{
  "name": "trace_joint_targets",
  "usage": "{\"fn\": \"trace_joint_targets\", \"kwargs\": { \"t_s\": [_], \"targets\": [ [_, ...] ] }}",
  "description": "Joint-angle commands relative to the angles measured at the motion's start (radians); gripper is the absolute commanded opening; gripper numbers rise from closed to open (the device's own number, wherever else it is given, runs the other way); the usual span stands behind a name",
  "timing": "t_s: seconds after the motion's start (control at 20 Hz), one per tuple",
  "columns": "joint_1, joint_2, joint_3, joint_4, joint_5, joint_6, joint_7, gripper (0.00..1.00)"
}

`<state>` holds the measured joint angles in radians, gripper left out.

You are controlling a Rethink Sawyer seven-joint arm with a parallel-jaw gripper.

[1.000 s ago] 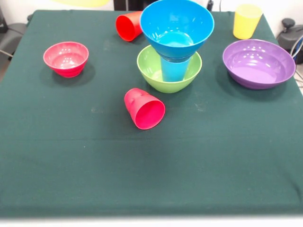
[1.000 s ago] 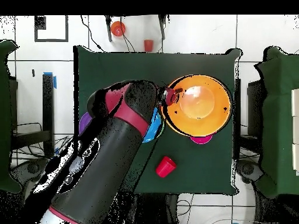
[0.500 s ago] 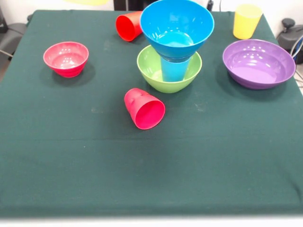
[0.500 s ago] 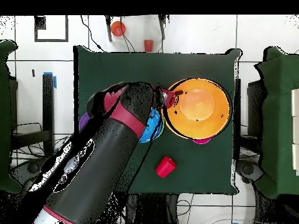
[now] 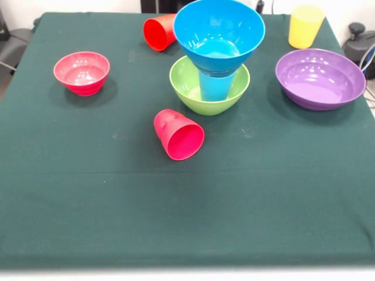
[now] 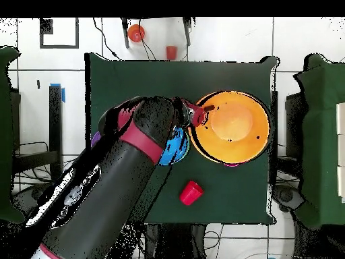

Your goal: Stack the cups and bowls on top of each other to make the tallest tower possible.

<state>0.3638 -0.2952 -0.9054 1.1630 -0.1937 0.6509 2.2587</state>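
In the overhead view my gripper [image 6: 198,113] is shut on the left rim of the huge orange-yellow bowl [image 6: 234,128], held high over the table's right half. The front view shows neither of them. A tower stands at the back middle: a green bowl [image 5: 190,88], a light blue cup [image 5: 215,86] upright in it, and a blue bowl [image 5: 218,29] on top. Two red cups lie on their sides, one in the middle [image 5: 179,134] and one at the back [image 5: 159,31]. A yellow cup [image 5: 305,25] stands at the back right.
A small red bowl [image 5: 81,71] sits at the left and a wide purple bowl [image 5: 320,78] at the right. The dark green cloth [image 5: 88,193] covers the table. In the overhead view my arm [image 6: 114,182] hides much of the left side.
In the overhead view the gripper and the orange-yellow bowl have barely moved. The yellow sliver at the front view's top edge is gone. Nothing on the table moved.
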Motion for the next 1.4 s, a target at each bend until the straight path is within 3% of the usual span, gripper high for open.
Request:
{"fn": "trace_joint_targets", "kwargs": {
  "t_s": [0.05, 0.5, 0.8, 1.4],
  "targets": [
    [0.05, 0.02, 0.022, 0.082, -0.025, 0.098, 0.135, 0.0],
    [0.081, 0.058, -0.016, 0.075, -0.001, 0.121, 0.154, 0.0],
    [0.076, 0.046, 0.003, 0.095, 0.025, 0.073, 0.162, 0.0],
    [0.095, 0.054, 0.004, 0.085, 0.064, 0.141, 0.186, 0.0]
  ]
}}
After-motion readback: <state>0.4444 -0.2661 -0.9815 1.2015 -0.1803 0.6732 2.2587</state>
